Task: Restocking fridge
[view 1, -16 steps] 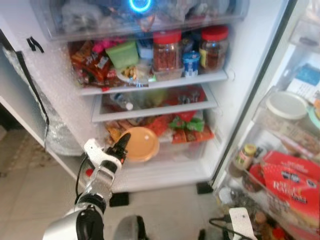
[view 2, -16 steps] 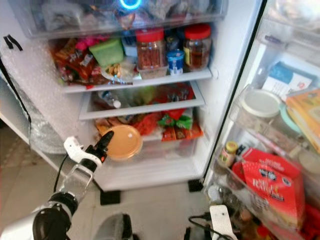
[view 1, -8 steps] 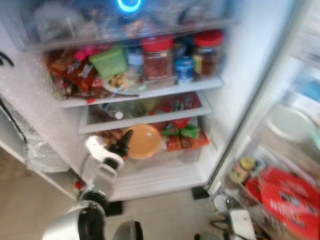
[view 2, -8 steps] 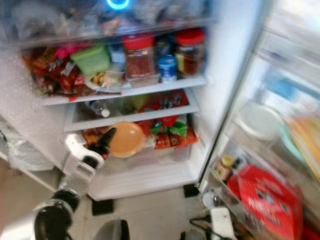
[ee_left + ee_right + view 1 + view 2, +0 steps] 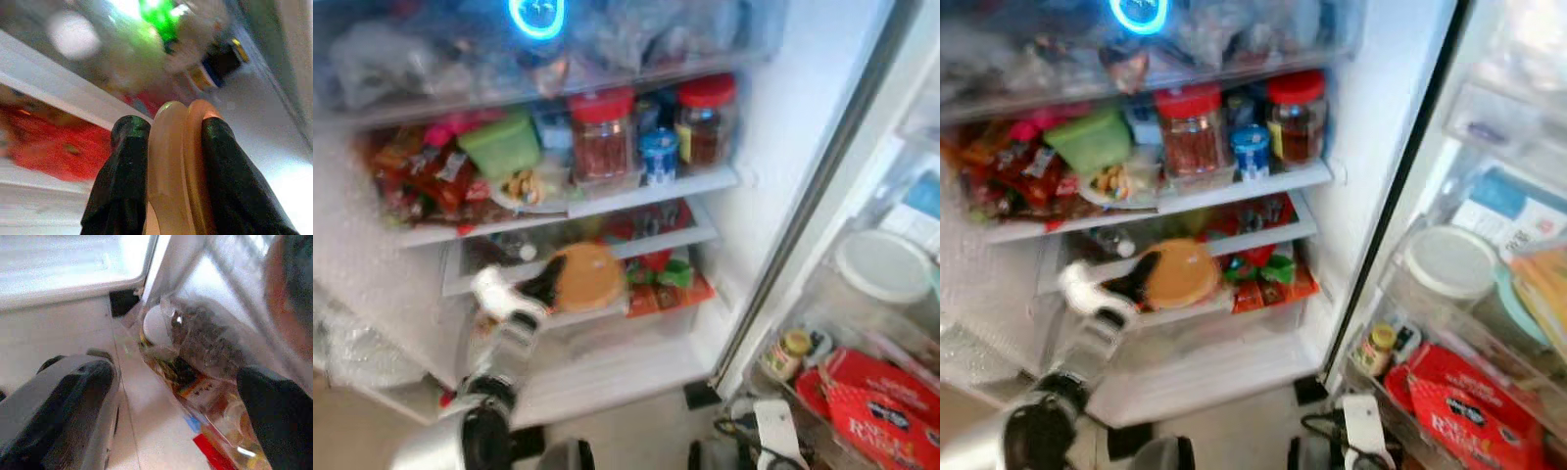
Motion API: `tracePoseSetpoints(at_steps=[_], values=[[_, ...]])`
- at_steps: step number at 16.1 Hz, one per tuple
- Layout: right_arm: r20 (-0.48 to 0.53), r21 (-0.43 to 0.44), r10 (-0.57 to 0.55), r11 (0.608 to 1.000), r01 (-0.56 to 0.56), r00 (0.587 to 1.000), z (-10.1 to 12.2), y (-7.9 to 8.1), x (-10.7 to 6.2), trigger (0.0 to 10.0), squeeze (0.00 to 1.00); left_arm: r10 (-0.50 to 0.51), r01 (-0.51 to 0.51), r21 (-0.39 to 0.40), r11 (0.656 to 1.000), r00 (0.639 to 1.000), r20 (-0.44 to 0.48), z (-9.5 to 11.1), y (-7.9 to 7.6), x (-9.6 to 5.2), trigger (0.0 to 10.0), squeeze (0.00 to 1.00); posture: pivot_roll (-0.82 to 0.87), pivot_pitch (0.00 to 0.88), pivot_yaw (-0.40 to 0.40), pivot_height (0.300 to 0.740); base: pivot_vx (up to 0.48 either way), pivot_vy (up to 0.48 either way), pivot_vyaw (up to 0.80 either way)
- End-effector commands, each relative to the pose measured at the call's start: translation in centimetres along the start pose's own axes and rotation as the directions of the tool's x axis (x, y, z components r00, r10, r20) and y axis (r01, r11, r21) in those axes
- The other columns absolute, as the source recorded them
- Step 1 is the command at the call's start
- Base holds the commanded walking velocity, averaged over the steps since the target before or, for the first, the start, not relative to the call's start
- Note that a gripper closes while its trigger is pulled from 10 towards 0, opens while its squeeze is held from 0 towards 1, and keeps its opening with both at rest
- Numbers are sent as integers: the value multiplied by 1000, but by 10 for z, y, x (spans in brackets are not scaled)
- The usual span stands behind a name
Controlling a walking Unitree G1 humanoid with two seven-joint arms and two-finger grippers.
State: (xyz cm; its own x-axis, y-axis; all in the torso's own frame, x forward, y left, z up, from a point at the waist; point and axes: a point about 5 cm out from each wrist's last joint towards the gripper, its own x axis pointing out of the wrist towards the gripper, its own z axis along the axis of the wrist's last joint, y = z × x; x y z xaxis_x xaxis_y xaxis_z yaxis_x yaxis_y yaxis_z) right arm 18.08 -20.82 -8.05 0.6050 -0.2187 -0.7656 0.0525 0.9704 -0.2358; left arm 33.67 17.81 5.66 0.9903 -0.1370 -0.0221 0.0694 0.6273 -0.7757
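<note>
While clamped on the orange container, the left gripper has risen toward the middle shelf.

Blurred black fingertip close up; beyond, packets in a clear door bin, pale floor, grey foot.

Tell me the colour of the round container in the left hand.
Orange container, clearest in the right eye view.

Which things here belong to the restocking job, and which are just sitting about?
In the job:
left gripper, shut on the orange container
open fridge

Just there:
red-lidded jars
green tub
blue can
red packet in the door
right gripper, idle low down
</note>
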Motion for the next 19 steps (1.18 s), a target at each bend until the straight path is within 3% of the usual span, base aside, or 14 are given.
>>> tracePoseSetpoints(at_steps=[1,7,15,19], values=[[-57,-42,-1,999,-2,998,-16,-3,-3,10000,0,-29,29,-18,999,1000,10,-1,-9,6,10000,0,-85,74,68,647,255,0,0],[-56,-49,14,999,-17,998,-16,-2,-3,10000,0,-24,26,-42,999,998,58,8,-16,13,10000,0,-90,72,66,647,0,0,0],[-57,-61,10,998,-13,998,-16,-4,-3,10000,0,149,-136,-87,987,973,175,35,-14,22,10000,0,-109,77,60,647,0,0,0],[-59,-64,14,998,-18,998,-20,-2,-4,10000,0,159,-150,-65,987,971,177,40,-20,27,10000,0,-112,143,63,647,0,0,0]])
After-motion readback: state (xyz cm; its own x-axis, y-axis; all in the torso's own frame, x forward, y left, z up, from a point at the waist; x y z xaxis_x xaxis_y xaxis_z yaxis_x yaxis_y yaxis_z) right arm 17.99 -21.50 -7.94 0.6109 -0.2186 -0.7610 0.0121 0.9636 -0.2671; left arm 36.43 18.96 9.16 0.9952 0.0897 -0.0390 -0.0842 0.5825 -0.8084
